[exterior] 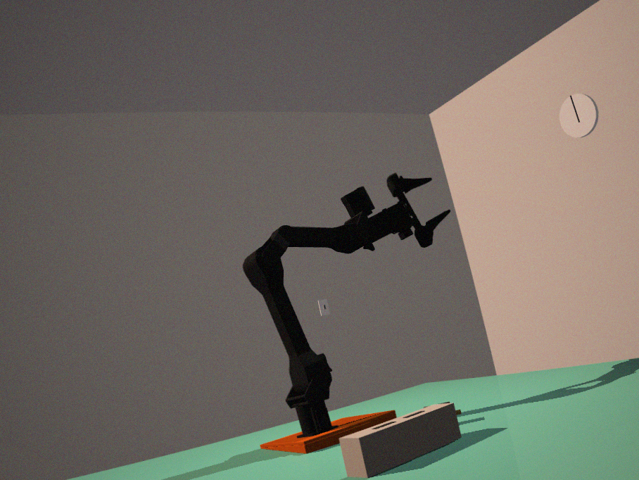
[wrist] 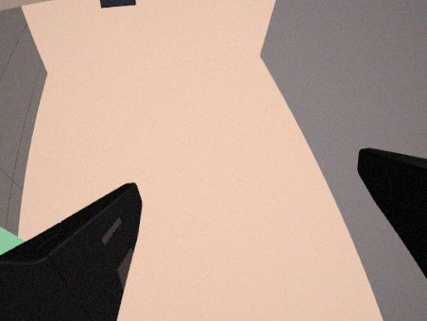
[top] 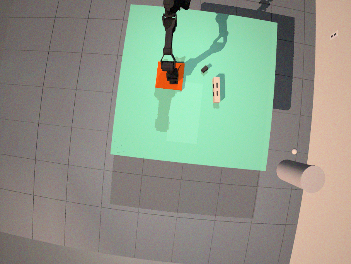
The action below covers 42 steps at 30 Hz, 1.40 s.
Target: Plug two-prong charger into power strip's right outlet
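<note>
Inspector: Top view?

Operator: I see the charger point(top: 204, 68) lying at centre frame, just above the power strip point(top: 216, 89), unplugged.

Inspector: Exterior view?

Operator: My gripper point(exterior: 424, 207) is high up, fingers wide, holding nothing.

Inspector: Wrist view?

Operator: Mostly wall. I judge the approach barely begun; next I must descend and grasp the charger.
</note>
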Motion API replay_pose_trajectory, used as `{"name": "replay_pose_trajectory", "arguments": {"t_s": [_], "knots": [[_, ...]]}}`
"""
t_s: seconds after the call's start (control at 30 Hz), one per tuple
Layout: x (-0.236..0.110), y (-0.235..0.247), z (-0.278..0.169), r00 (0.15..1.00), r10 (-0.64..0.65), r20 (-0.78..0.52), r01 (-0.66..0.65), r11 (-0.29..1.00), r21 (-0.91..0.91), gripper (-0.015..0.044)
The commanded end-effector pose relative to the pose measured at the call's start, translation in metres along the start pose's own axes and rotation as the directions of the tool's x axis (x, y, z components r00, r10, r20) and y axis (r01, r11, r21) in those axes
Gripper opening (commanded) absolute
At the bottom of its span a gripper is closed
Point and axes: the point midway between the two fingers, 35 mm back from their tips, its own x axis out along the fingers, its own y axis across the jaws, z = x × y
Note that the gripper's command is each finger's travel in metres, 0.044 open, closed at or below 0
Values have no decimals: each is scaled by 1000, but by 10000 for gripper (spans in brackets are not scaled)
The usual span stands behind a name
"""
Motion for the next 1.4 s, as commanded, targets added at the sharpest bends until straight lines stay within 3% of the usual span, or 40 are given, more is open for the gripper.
{"name": "replay_pose_trajectory", "arguments": {"t_s": [0.0, 0.67, 1.37], "knots": [[8, 20, -6, 999, 55, 3, -55, 998, 8, 440], [36, 129, -68, 915, 398, -69, -388, 914, 123, 440], [11, 244, -159, 638, 747, -186, -647, 651, 397, 440]]}}
